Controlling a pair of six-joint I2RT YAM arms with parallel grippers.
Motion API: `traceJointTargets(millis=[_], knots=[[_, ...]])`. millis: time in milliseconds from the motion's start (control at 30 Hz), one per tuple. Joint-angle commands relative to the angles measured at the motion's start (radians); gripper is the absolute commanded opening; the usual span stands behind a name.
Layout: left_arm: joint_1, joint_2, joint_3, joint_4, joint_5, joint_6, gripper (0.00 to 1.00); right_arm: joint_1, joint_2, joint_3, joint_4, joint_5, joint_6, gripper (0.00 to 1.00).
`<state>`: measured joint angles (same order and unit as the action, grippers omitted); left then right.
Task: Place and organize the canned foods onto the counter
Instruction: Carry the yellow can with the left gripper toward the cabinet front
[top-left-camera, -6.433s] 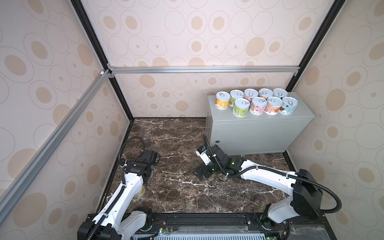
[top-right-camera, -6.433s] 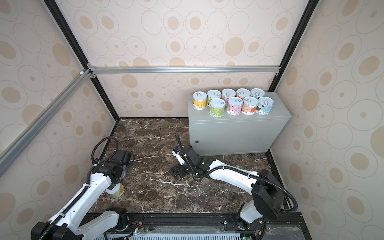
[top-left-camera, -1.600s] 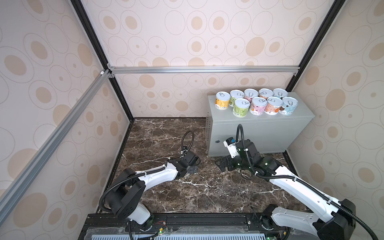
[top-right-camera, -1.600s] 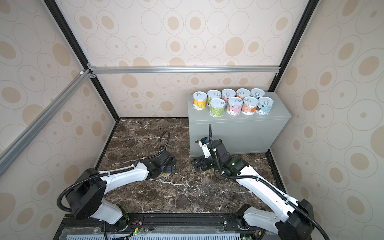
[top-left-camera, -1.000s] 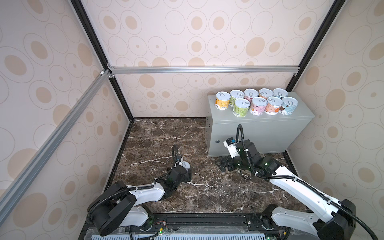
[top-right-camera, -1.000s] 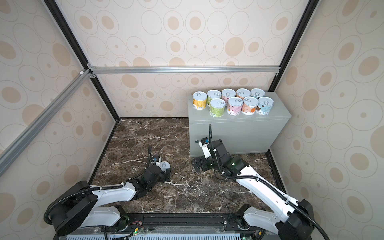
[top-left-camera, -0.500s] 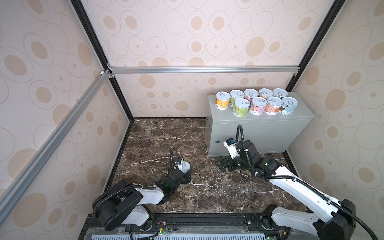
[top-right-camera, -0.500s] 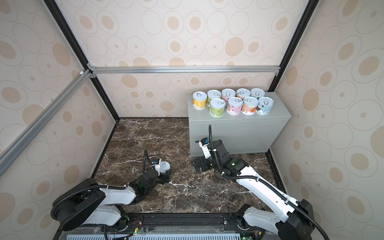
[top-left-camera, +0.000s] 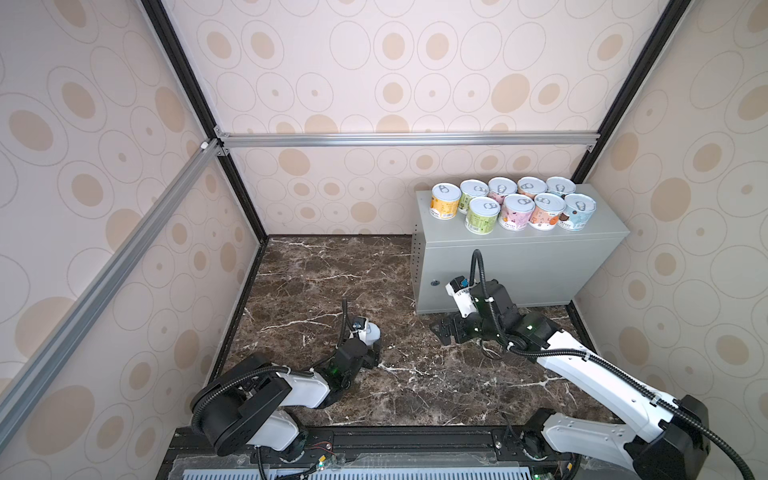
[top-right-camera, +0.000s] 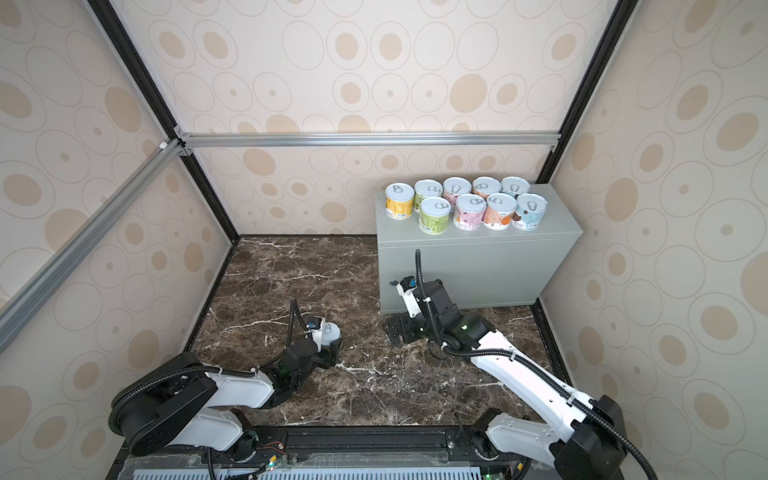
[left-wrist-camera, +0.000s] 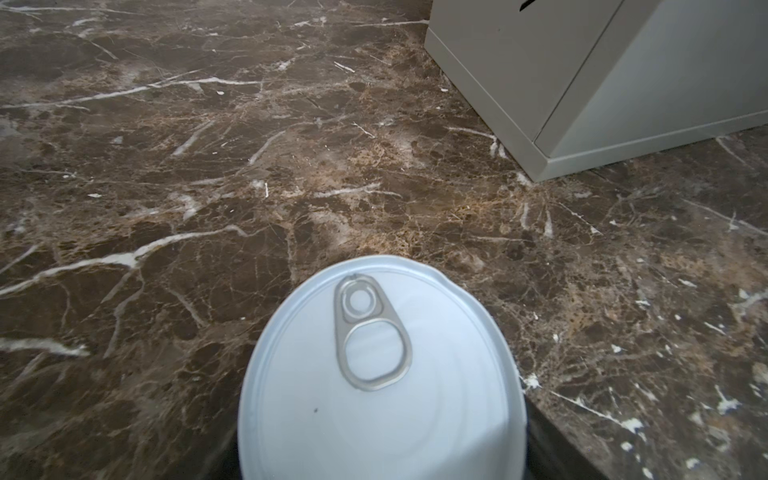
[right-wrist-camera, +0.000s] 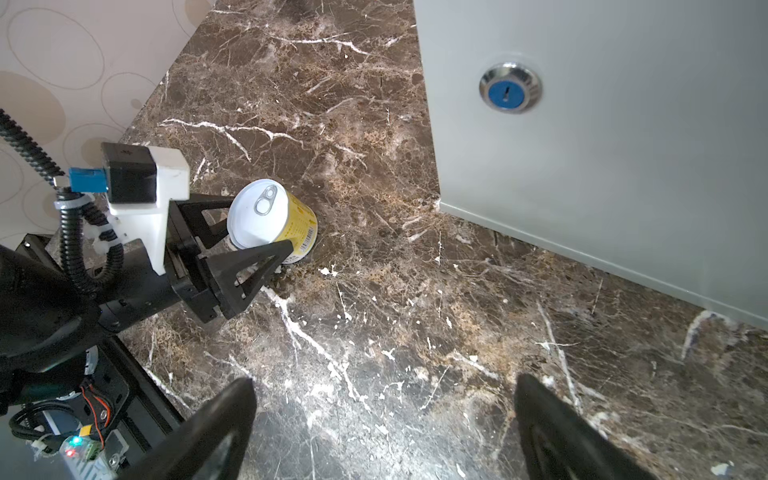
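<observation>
Top views, cans: in both top views nine cans (top-left-camera: 515, 208) (top-right-camera: 469, 208) are standing upright on the grey surface (top-left-camera: 440, 232) (top-right-camera: 397, 232). They are packed close in two rows, five behind and four in front.
Top views, yellow can: a tenth, the yellow can (top-left-camera: 372, 332) (top-right-camera: 331, 332), is sitting on the marble floor (top-left-camera: 332, 270), well apart from the cabinet (top-left-camera: 519, 270), at the tip of the left gripper (top-left-camera: 373, 344).
Top views, right gripper: the right gripper (top-left-camera: 446, 332) is hanging low over the floor, near the cabinet's front corner.
Left wrist, yellow can: its silvery pull-tab lid (left-wrist-camera: 378, 374) is filling the near part of the view, with the cabinet's corner (left-wrist-camera: 540, 62) beyond.
Right wrist, left fingers: the left fingers (right-wrist-camera: 249, 266) are flanking the yellow can (right-wrist-camera: 257, 216), one on each side. Whether they are already pinching it cannot be told.
Right wrist, right fingers: the right fingers (right-wrist-camera: 224, 415) are spreading wide, with only floor between them.
Right wrist, cabinet: its round lock (right-wrist-camera: 509, 87) is facing the camera.
</observation>
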<state>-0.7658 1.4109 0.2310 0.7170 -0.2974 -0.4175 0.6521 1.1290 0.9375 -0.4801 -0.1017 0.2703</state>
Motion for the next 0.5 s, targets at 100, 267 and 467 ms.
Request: traceJointTargets(millis=[100,267,467], knots=[[-0.007,-0.123,0.084,-0.124,-0.026,0.060,0.76,-0.005,-0.011,0.014,-0.021,0.000,-0.012,0.99],[-0.007,-0.235,0.169,-0.251,-0.025,0.087,0.76,-0.004,-0.020,0.003,-0.022,0.003,-0.012,0.99],[-0.006,-0.294,0.314,-0.388,0.000,0.106,0.76,-0.004,-0.032,-0.010,-0.025,0.007,-0.008,0.99]])
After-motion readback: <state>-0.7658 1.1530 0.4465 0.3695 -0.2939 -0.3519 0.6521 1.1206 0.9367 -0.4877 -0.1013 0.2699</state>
